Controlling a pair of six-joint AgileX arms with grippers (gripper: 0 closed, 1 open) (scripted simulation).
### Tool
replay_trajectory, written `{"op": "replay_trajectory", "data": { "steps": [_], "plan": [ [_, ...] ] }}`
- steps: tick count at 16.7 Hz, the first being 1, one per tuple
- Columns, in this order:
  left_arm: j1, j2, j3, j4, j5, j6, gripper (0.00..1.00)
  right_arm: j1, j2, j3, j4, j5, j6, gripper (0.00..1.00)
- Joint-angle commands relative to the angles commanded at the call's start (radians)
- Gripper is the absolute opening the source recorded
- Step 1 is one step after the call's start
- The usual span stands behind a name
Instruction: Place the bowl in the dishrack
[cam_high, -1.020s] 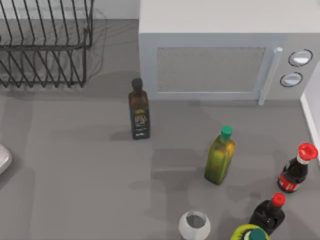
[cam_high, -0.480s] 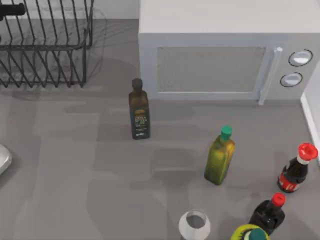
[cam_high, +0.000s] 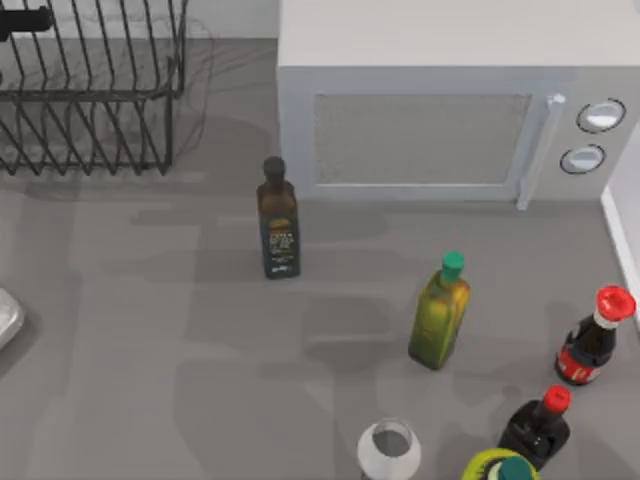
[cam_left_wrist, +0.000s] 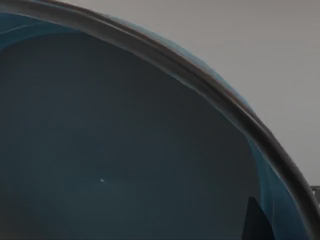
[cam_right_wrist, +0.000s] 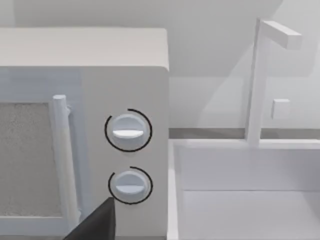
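Standing in the top view's upper left, the dishrack (cam_high: 90, 90) sat on the desk (cam_high: 150, 350), left of the microwave (cam_high: 420, 120). Close before the left wrist camera was the bowl (cam_left_wrist: 125, 150); whether either hand was open or closed, I cannot tell.

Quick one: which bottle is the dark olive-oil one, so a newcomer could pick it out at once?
Start at the big white microwave along the back of the table. Just in front of its left corner, apart from the cluster at the right, stands the dark bottle. Unlike the green-capped yellow-green bottle and the two red-capped bottles, it has a black cap and a dark label.
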Motion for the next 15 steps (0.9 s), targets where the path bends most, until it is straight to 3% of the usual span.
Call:
{"op": "replay_trajectory", "data": {
  "steps": [9, 15],
  "plan": [
    [0.000, 0.000, 0.000, 0.000, 0.000, 0.000, 0.98, 0.000, 0.000, 0.000, 0.000, 0.000, 0.000, 1.00],
    [0.000, 0.000, 0.000, 0.000, 0.000, 0.000, 1.00, 0.000, 0.000, 0.000, 0.000, 0.000, 0.000, 1.00]
  ]
}}
